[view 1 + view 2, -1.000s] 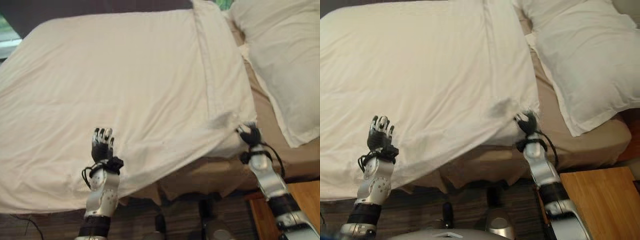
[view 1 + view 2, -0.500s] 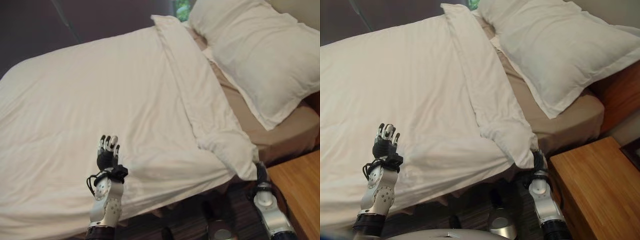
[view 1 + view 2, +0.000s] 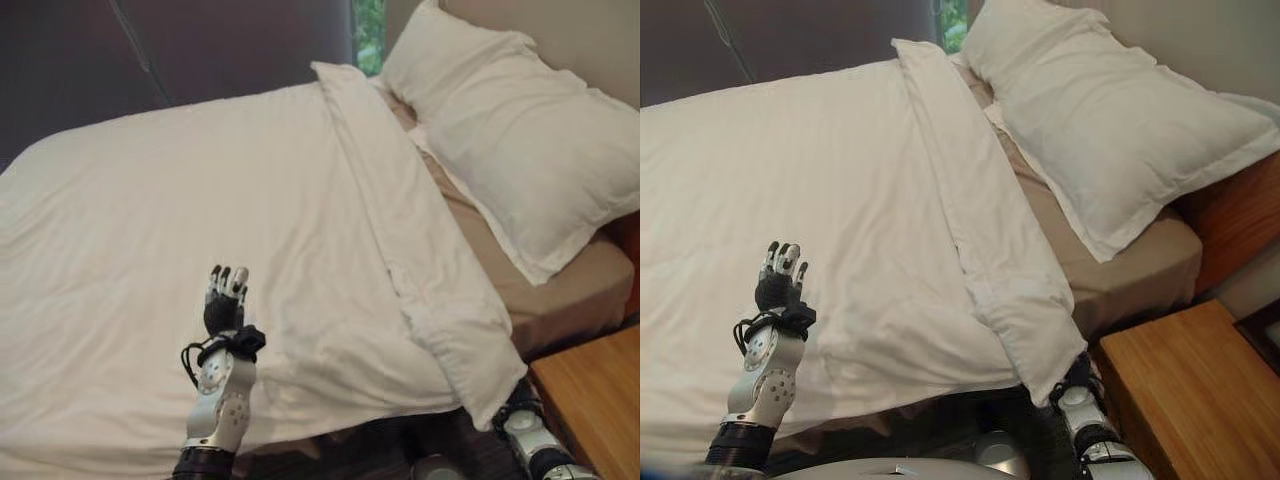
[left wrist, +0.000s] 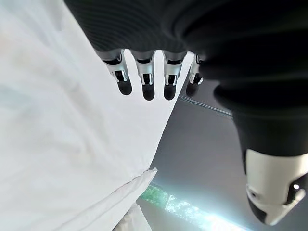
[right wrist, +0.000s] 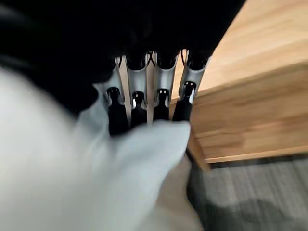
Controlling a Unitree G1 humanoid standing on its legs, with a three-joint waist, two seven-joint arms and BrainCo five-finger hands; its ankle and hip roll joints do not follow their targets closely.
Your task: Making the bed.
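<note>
A white duvet [image 3: 200, 230] covers most of the bed, its folded top band running toward a white pillow [image 3: 510, 150] at the head. My left hand [image 3: 224, 305] is raised above the duvet's near edge, open with straight fingers [image 4: 147, 77] and touching nothing. The duvet's near right corner [image 3: 495, 385] hangs over the side of the bed. My right hand [image 3: 1077, 385] sits just under that corner. In the right wrist view its fingers [image 5: 138, 91] are straight against the white corner cloth [image 5: 144, 154].
A tan fitted sheet [image 3: 560, 300] lies bare between the duvet and the pillow. A wooden nightstand [image 3: 1180, 390] stands close to my right hand. A dark wall [image 3: 150, 50] and a window strip [image 3: 368, 30] lie beyond the bed.
The camera has moved, shifting the whole picture. The right hand has dropped low beside the bed with the duvet corner, which now hangs down. The left hand stays raised.
</note>
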